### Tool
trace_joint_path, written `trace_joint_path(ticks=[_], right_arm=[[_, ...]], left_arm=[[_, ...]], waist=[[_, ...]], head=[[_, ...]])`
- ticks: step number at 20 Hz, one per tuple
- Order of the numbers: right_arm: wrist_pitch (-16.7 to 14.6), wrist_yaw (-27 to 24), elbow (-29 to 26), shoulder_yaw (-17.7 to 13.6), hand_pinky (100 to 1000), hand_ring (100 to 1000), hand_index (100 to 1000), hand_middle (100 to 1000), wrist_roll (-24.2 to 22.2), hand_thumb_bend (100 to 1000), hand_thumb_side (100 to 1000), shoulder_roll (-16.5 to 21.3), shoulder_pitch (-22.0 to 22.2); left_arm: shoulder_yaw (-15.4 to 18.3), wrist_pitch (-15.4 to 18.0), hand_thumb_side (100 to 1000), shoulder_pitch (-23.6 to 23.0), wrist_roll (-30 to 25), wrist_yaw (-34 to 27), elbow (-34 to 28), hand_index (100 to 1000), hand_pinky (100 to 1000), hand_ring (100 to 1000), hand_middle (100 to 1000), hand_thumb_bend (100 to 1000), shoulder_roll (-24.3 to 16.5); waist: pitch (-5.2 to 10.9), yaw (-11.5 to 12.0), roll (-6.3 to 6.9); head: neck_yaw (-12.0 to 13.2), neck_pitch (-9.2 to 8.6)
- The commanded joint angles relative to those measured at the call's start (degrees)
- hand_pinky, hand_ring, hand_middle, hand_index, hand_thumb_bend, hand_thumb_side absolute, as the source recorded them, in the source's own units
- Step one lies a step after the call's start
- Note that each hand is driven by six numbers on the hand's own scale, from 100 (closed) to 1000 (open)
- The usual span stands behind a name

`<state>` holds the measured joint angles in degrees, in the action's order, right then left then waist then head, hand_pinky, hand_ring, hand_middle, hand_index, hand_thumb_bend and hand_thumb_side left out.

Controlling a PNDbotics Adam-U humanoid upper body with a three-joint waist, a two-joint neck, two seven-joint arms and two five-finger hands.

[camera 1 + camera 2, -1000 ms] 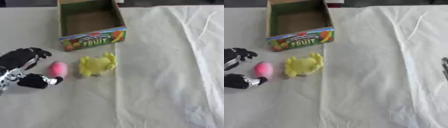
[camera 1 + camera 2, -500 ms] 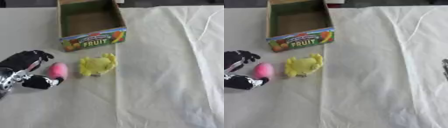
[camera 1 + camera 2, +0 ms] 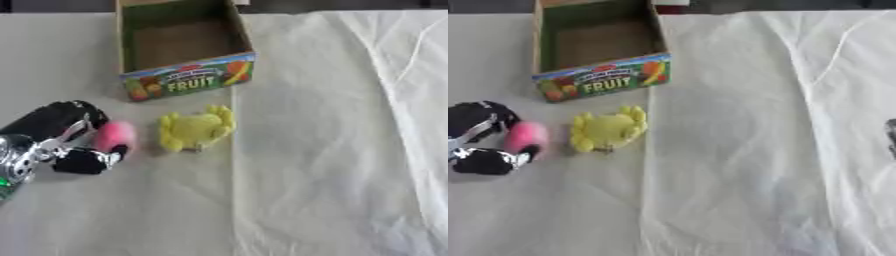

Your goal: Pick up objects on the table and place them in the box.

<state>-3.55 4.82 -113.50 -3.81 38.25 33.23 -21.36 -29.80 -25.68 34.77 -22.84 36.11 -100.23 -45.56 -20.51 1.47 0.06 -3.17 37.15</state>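
Pink toy, round, sat clasped in our left hand; only the right-eye view caught our right hand at the table's right edge, fingers impossible to tell

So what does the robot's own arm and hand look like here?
The left hand is mostly black, with thick rounded fingers, a stubby black thumb, and silver-white metal at the joints. The forearm behind it is shiny silver with dark gaps. Of the right hand, only a dark sliver shows at the right edge.
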Motion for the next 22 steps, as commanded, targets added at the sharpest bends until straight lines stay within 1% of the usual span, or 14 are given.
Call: trace_joint_path(ticks=[1,3,6,7,9,12,14,16,18,22], right_arm=[[0.22,-0.33,-1.09,-0.38,635,659,712,540,0.11,100,642,0.87,-0.29],[0.31,-0.34,-1.09,-0.45,635,659,712,539,0.24,100,642,0.82,-0.20],[0.43,-0.36,-1.09,-0.46,636,660,712,539,0.34,100,643,0.80,-0.13],[0.47,-0.37,-1.09,-0.47,636,660,712,538,0.35,100,643,0.79,-0.10],[0.56,-0.40,-1.09,-0.49,636,660,712,537,0.38,100,644,0.77,-0.01],[0.58,-0.49,-1.09,-0.52,636,660,712,537,0.41,100,646,0.72,0.07],[0.55,-0.57,-1.09,-0.51,636,660,712,537,0.39,100,646,0.69,0.07],[0.49,-0.64,-1.09,-0.53,636,660,712,537,0.39,100,647,0.69,0.07],[0.46,-0.68,-1.09,-0.57,637,660,713,535,0.41,100,648,0.72,0.12],[0.50,-0.71,-1.09,-0.68,638,661,713,535,0.52,100,647,0.76,0.25]], left_arm=[[0.57,0.46,478,0.76,2.19,-2.65,-0.88,732,429,646,626,161,-0.87],[0.52,1.11,402,0.66,3.58,-4.32,-1.05,719,409,632,614,100,-0.88],[0.39,1.65,302,0.48,4.69,-6.73,-1.32,705,390,618,598,100,-0.93],[0.40,1.73,251,0.40,4.71,-7.66,-1.59,698,382,609,591,100,-0.94],[0.49,1.65,181,0.20,4.42,-9.59,-2.54,699,375,605,590,100,-1.18],[0.86,1.13,222,0.09,3.70,-11.01,-4.35,695,350,584,583,100,-1.70],[1.15,0.53,251,0.12,3.48,-10.61,-5.17,686,334,570,575,100,-2.07],[1.37,-0.06,273,0.08,3.29,-9.34,-5.71,683,320,559,572,100,-2.44],[1.87,-0.57,305,0.05,3.50,-7.82,-6.37,650,285,531,539,100,-2.79],[3.15,0.14,320,-0.07,5.31,-3.37,-9.44,630,255,511,517,100,-3.89]], waist=[[0.93,0.01,-0.09],[0.90,0.04,-0.12],[0.86,0.12,-0.16],[0.85,0.15,-0.17],[0.85,0.17,-0.15],[0.91,0.30,-0.13],[0.99,0.40,-0.12],[1.08,0.49,-0.15],[1.20,0.58,-0.15],[1.41,0.74,-0.06]], head=[[0.09,-0.77],[0.07,-0.74],[0.05,-0.64],[0.04,-0.59],[0.03,-0.56],[-0.02,-0.49],[-0.03,-0.54],[-0.01,-0.58],[-0.04,-0.49],[-0.17,-0.33]])
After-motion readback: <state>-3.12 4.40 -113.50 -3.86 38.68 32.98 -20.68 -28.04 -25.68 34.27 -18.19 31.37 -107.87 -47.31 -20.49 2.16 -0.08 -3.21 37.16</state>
